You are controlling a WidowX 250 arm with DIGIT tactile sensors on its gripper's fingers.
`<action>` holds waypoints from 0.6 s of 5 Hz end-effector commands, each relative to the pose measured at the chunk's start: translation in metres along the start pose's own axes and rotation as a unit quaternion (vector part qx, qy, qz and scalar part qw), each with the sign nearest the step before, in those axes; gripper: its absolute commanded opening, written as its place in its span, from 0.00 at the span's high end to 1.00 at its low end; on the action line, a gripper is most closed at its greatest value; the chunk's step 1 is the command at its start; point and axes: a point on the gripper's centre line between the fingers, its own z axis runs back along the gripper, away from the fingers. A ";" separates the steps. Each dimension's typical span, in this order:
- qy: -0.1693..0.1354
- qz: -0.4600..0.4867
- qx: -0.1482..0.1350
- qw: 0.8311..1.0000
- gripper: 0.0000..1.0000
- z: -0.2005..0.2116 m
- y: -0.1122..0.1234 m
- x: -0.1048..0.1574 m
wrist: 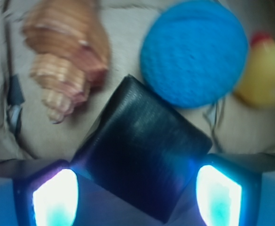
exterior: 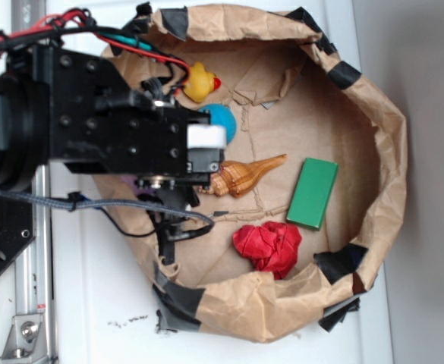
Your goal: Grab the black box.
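Observation:
The black box lies turned corner-on, right between the two lit fingers of my gripper in the wrist view. Its left and right corners reach close to the fingertips, and its near corner points back toward the wrist. The fingers stand wide apart on either side of it. In the exterior view the arm hangs over the left part of the brown paper nest and hides both the box and the fingers.
A blue ball lies just beyond the box, with a yellow duck behind it. A tan shell lies alongside. A green block and red crumpled cloth sit further right. Raised paper walls ring everything.

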 end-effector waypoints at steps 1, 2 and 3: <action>-0.044 -0.135 -0.002 0.990 0.00 0.015 0.001 0.014; -0.062 -0.151 0.002 0.987 0.00 0.017 0.002 0.012; -0.080 -0.169 0.008 0.982 0.00 0.024 0.006 0.009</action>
